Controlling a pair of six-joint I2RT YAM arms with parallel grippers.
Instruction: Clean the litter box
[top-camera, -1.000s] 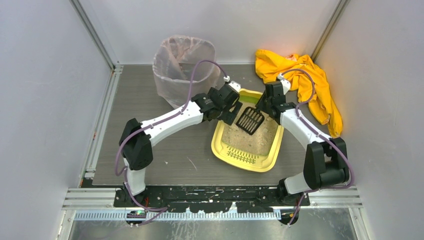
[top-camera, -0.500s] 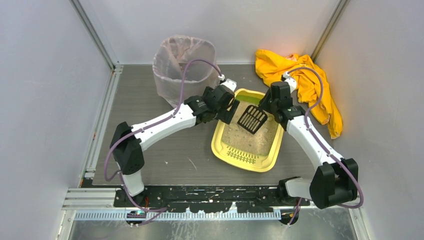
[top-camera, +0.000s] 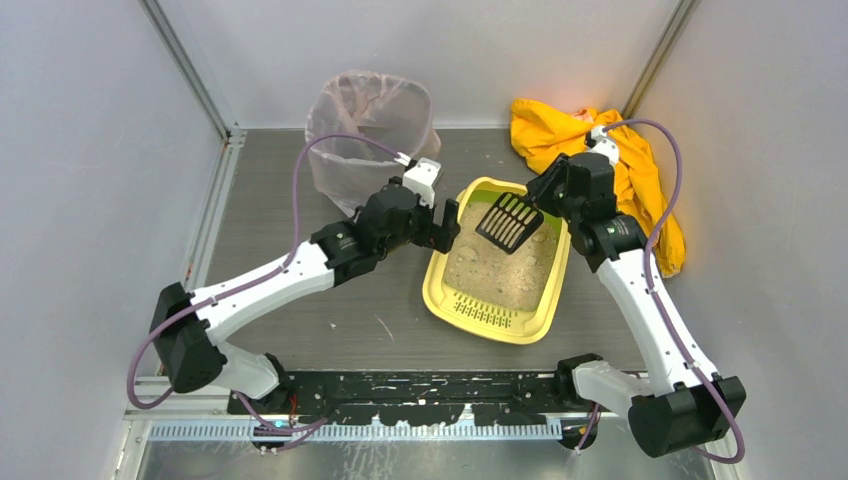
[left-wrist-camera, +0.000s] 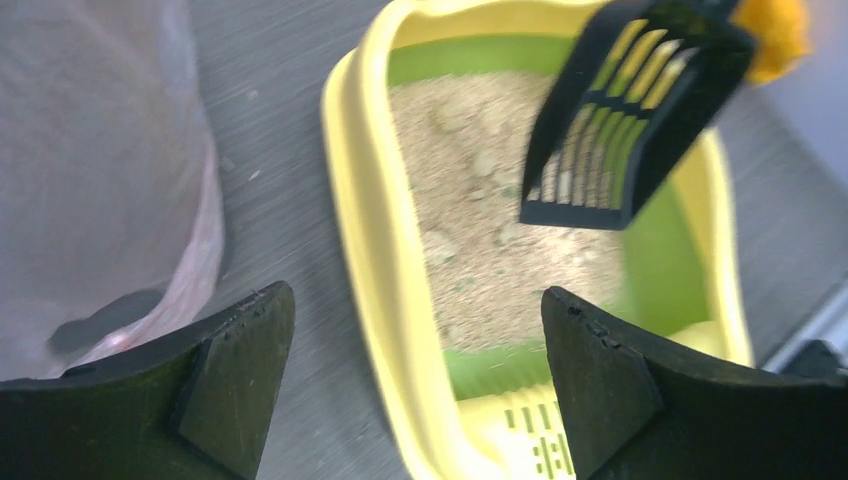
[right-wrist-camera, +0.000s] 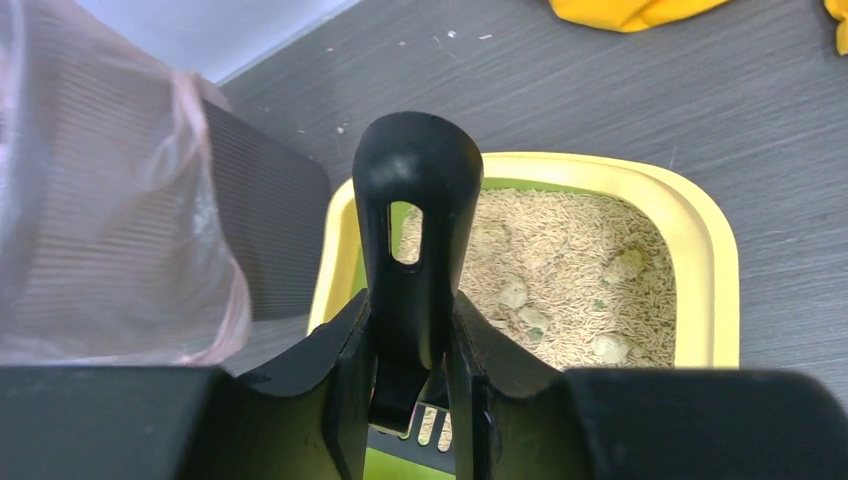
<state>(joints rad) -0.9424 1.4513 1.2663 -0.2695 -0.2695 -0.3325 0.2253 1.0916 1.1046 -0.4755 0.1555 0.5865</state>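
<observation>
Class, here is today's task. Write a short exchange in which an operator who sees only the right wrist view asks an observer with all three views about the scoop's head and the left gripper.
Operator: In my view the right gripper clamps the scoop's handle, and I see only a bit of its head. Where is its head?
Observer: The scoop has its slotted head over the far end of the litter box.
Operator: And the other arm?
Observer: The left gripper is open and empty. It hovers at the box's left rim, beside the bagged bin.
</observation>
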